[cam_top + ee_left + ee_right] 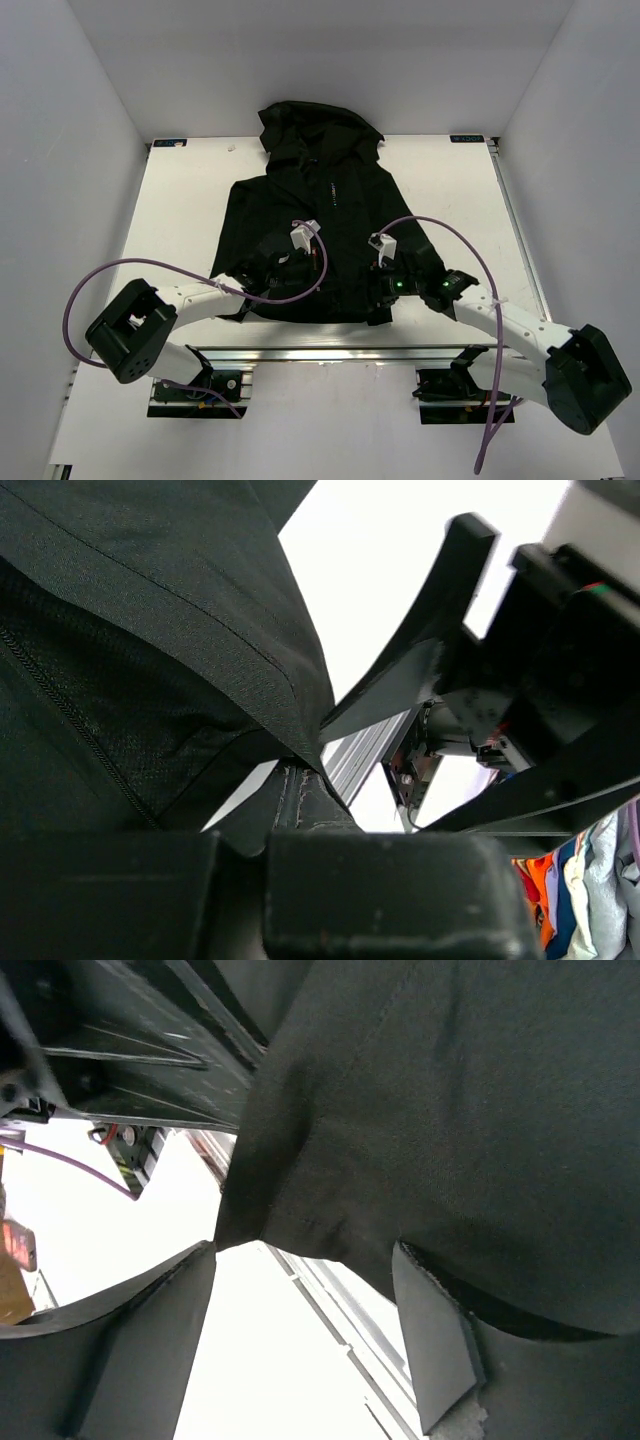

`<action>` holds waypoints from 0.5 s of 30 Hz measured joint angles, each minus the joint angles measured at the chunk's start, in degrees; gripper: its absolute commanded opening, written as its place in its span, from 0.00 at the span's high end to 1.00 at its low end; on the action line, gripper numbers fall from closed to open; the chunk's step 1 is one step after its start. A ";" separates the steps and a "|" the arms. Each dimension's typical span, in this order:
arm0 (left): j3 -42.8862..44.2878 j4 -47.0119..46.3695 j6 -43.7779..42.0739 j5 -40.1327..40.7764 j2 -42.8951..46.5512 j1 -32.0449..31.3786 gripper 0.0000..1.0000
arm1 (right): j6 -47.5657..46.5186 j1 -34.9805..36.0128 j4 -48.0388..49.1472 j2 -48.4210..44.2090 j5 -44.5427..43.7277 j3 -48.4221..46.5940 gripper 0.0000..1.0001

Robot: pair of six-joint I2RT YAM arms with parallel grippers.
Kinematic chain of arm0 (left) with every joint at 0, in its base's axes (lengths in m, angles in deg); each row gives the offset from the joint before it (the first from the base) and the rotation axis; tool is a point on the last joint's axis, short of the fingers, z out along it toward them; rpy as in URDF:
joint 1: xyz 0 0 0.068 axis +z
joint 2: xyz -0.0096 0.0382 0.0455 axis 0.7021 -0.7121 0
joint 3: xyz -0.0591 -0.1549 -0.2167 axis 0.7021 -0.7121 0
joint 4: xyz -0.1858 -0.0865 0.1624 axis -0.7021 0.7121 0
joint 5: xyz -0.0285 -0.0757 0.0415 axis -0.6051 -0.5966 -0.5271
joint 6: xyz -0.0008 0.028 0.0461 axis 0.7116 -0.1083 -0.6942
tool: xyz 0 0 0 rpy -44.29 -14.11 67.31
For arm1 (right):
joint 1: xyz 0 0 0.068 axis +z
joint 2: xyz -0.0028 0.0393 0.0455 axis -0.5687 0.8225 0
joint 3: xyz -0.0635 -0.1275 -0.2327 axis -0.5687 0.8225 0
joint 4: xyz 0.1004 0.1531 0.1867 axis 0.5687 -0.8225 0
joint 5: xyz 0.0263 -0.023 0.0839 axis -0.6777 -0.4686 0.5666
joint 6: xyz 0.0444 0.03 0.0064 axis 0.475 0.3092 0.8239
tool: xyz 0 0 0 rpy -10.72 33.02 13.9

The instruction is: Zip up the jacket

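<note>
The black hooded jacket (310, 205) lies flat on the white table (180, 200), hood at the far side. Its centre zipper (331, 190) runs down the front. My left gripper (297, 272) is low over the jacket's near hem, left of centre. In the left wrist view it (245, 845) is shut on a stitched strip of hem (300, 800), and a zipper line (60, 710) crosses the fabric. My right gripper (381, 298) is over the hem right of centre. In the right wrist view it (305, 1252) is open, the hem (330, 1200) hanging between its fingers and the right pad (430, 1340) against the fabric.
An aluminium rail (330, 352) runs along the table's near edge, just below the hem; it also shows in the left wrist view (355, 755) and the right wrist view (340, 1310). Purple cables (110, 275) loop from both arms. White walls enclose the table on three sides.
</note>
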 measured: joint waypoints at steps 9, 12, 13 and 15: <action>1.14 3.23 -0.50 2.80 0.00 -2.03 1.00 | 1.70 0.02 1.73 3.67 0.39 0.48 0.11; 3.41 7.10 -1.27 5.53 -0.02 -3.19 1.00 | 2.03 0.50 1.97 3.54 -0.37 0.46 0.11; 4.20 8.13 -1.44 6.32 -0.07 -3.45 1.00 | 2.10 0.74 1.90 3.39 -0.96 0.44 0.11; 5.51 10.14 -1.70 8.09 -0.07 -3.96 1.00 | 2.25 1.90 1.20 2.93 -2.80 0.02 0.11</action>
